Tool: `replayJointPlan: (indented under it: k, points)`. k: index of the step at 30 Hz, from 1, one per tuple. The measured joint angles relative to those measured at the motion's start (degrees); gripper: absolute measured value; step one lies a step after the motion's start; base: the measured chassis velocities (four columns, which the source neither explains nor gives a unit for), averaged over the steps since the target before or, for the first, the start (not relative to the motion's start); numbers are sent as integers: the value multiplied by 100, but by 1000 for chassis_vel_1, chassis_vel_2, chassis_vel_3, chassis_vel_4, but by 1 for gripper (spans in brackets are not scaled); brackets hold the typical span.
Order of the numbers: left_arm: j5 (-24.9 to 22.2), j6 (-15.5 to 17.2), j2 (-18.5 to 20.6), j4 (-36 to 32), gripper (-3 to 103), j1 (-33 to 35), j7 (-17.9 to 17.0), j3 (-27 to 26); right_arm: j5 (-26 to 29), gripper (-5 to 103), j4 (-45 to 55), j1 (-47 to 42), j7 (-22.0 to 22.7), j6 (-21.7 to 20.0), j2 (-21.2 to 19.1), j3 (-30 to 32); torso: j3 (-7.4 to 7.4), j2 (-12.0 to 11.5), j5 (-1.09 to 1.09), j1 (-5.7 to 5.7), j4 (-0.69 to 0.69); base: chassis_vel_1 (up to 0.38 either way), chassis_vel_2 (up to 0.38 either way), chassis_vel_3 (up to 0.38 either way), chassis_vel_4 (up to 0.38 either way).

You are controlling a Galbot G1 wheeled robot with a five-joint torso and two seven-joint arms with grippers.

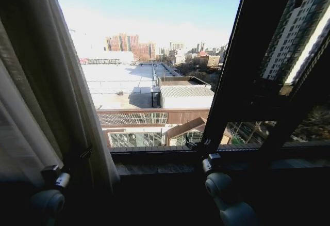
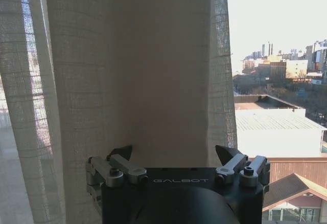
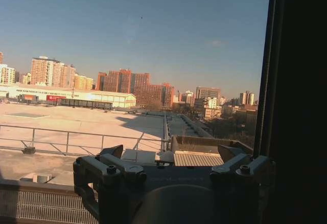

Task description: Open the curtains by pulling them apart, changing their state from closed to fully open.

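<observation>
With the sheer cream pleated curtain [image 2: 127, 70] bunched at the window's left edge, the left gripper [image 2: 176, 157] faces it open-fingered, having nothing to clamp, while the right gripper [image 3: 173, 155] is likewise spread before bare glass.

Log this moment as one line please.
curtains: bunched at left | left gripper: open, facing curtains | right gripper: open, at dark window frame

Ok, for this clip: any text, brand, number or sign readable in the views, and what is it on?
"GALBOT": printed on the black body of the left gripper, which faces the curtain.
The red strip on a distant low building may be a sign; too small to read.
Nothing else legible.
</observation>
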Motion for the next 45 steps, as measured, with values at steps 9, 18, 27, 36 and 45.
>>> replayJointPlan:
  k: [9,18,27,36,45]
  points:
    - [-223,-59,289,491,100,-772,-654,566,4,100,25,-43,2,6,-22,-43,0,0,1,0,0,0,0,0,0]
    - [-165,30,323,639,76,-1016,-1040,854,-2,100,80,-84,6,15,-2,-71,0,0,1,0,0,0,0,0,0]
    - [-259,-49,464,753,43,-1025,-503,739,-7,100,111,-111,16,19,-9,-11,0,0,1,0,0,0,0,0,0]
    - [-511,120,504,729,11,-1103,-1357,514,-26,100,158,-153,20,22,36,-27,0,0,1,0,0,0,0,0,0]
    - [-837,502,203,791,1,-1282,-3190,201,-30,100,172,-167,16,25,8,-70,-1,0,2,0,-1,0,0,0,0]
